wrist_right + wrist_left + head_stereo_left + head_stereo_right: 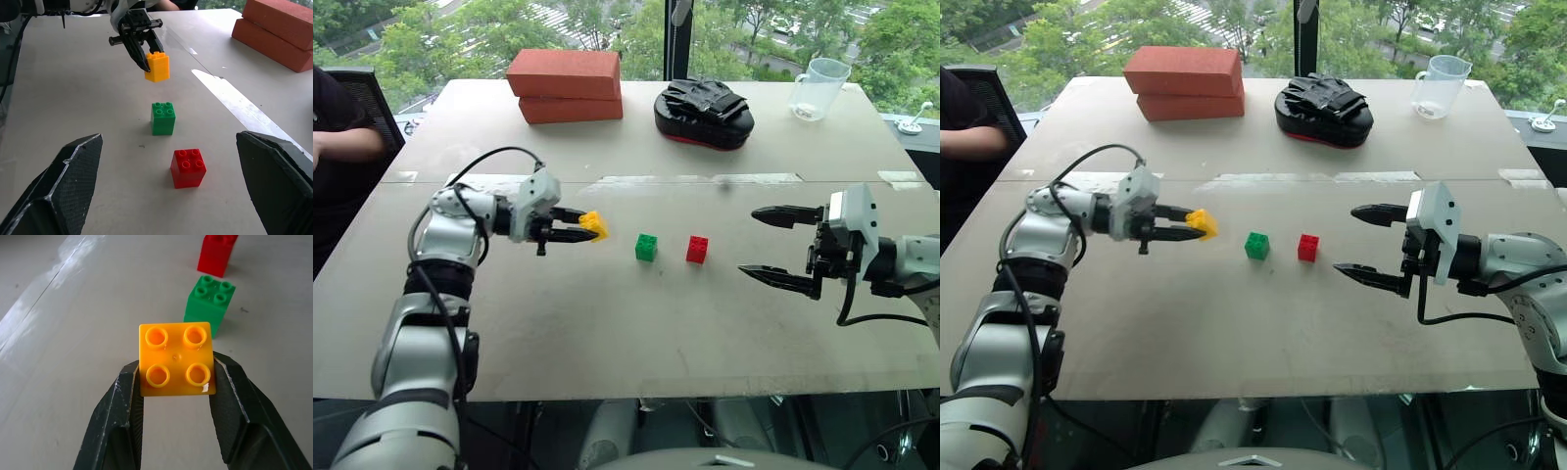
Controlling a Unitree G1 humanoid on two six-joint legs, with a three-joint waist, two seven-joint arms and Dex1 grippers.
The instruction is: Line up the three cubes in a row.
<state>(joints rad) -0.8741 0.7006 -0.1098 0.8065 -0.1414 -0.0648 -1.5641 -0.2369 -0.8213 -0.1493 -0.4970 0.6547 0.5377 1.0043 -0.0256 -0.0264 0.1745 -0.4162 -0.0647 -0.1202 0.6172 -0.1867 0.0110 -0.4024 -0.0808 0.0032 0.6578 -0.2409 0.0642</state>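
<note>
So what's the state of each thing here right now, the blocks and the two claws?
Yellow cube: held above the table by the left gripper.
Green cube: upright on the table.
Red cube: upright beside the green one.
Right gripper: open, empty.

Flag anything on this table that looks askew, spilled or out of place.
Nothing spilled or damaged. Only the yellow cube is off the table, gripped by the left gripper beside the green cube and red cube.
</note>
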